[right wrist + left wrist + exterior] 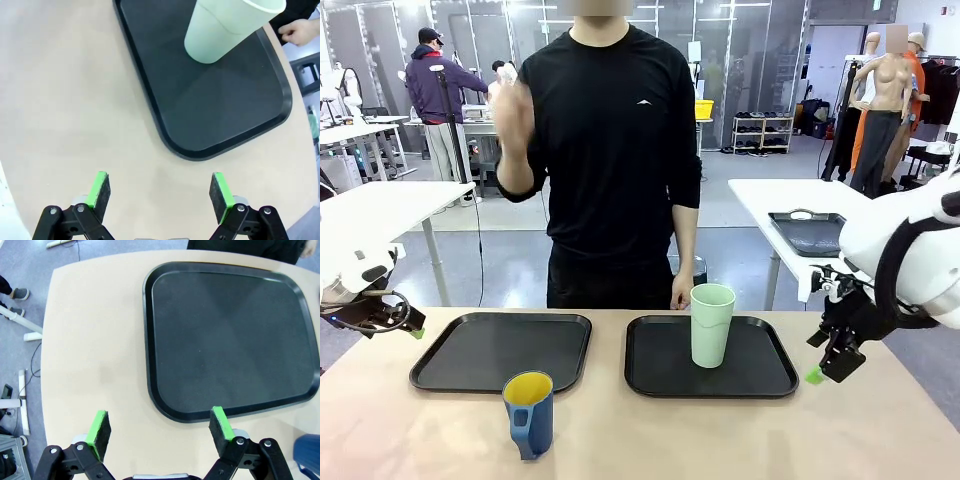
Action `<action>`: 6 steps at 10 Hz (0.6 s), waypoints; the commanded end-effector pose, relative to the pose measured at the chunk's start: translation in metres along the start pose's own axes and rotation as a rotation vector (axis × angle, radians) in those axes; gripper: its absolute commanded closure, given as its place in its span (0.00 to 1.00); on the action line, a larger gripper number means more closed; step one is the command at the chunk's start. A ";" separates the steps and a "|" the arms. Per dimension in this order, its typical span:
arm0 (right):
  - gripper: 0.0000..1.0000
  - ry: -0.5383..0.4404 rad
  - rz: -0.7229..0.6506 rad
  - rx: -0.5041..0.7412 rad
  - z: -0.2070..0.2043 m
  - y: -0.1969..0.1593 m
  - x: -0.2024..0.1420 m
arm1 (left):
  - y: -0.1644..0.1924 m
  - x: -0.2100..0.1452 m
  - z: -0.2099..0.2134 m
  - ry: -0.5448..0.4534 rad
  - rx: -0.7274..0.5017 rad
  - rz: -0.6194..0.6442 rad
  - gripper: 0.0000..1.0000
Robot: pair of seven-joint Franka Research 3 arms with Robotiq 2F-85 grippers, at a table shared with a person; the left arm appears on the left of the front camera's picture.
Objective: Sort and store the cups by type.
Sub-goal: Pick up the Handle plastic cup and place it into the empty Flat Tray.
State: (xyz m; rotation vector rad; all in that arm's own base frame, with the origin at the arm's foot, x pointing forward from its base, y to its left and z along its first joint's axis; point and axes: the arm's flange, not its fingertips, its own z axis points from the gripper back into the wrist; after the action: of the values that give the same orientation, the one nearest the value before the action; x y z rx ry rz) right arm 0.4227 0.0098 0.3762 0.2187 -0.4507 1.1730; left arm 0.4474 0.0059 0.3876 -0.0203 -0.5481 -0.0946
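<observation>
– Grippers?
– Left gripper (160, 425) and right gripper (160, 189) are spread wide, holding nothing, over smooth tan tabletop (90, 340).
– Cups?
– Tapered mint tumbler (711, 325) is upright on the right rounded black tray (660, 365). Blue mug (529, 413) is on open table, just before the left tray (470, 350).

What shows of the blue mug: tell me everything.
The blue mug is short, dark blue outside and yellow inside, with one blue handle turned toward the robot's side. It looks like glossy plastic or ceramic; which, I cannot tell. It stands upright on the bare table just in front of the left tray, near its right near corner, not on it. Only the table touches it.
</observation>
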 end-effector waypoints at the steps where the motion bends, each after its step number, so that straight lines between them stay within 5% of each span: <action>1: 0.00 0.025 -0.025 0.002 0.008 0.008 0.003 | 0.001 0.000 0.000 -0.001 -0.002 0.004 0.00; 6: 0.00 0.010 -0.001 -0.001 0.004 0.003 0.001 | 0.001 0.000 0.000 -0.001 -0.002 0.004 0.00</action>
State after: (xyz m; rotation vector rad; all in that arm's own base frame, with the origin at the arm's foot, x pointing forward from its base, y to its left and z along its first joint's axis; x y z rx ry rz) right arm 0.4173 0.0097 0.3814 0.2227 -0.4481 1.1734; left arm 0.4474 0.0059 0.3876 -0.0203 -0.5481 -0.0946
